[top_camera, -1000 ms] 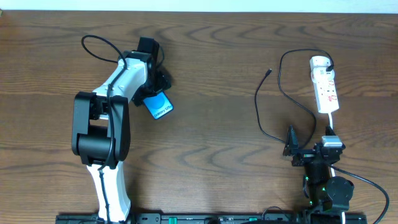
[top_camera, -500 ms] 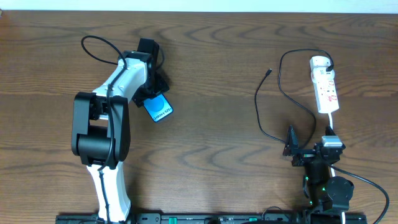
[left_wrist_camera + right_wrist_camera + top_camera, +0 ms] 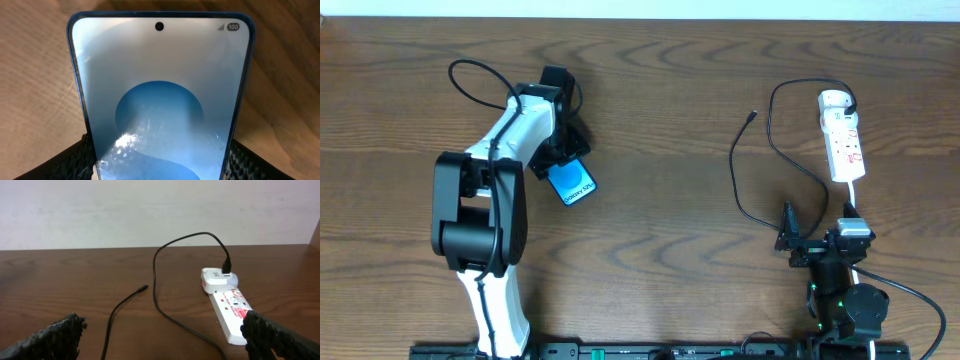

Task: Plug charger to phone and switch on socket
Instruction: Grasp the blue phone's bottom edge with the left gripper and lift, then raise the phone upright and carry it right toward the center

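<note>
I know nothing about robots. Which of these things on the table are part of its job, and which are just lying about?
Part of the job: phone, between the left arm's jaws; black charger cable, tip loose; white socket strip.
Just there: wooden table; left arm's own black cable.

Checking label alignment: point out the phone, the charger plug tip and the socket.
phone [image 3: 572,181], overhead view, centre of the blue screen.
charger plug tip [image 3: 143,287], right wrist view, loose end of the black cable.
socket [image 3: 845,148], overhead view, middle of the white strip.
</note>
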Robot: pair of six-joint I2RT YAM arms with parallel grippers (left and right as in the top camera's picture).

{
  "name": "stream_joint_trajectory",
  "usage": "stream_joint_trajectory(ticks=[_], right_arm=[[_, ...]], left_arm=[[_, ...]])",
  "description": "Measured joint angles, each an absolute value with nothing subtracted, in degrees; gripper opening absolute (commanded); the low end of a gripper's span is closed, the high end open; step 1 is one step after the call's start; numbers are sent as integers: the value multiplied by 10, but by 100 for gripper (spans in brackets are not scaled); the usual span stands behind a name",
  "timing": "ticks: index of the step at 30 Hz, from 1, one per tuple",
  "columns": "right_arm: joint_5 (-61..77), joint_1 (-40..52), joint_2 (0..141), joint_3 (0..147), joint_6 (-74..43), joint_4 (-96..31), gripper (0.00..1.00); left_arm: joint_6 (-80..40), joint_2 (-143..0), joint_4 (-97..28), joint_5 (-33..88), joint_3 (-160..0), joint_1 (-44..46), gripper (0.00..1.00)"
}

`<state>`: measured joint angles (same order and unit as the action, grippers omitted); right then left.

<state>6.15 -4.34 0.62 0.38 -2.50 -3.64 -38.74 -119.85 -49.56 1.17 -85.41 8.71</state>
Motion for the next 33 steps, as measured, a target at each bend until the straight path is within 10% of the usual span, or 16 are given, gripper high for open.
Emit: stream_joint_trajectory(ticks=[15, 33], right_arm=[[62, -43, 6, 4, -25, -36, 99], [62, -43, 6, 4, -25, -36, 99]], left_arm=[[-360, -1182, -532, 22, -854, 88, 72], [-252, -1182, -566, 363, -854, 89, 72]])
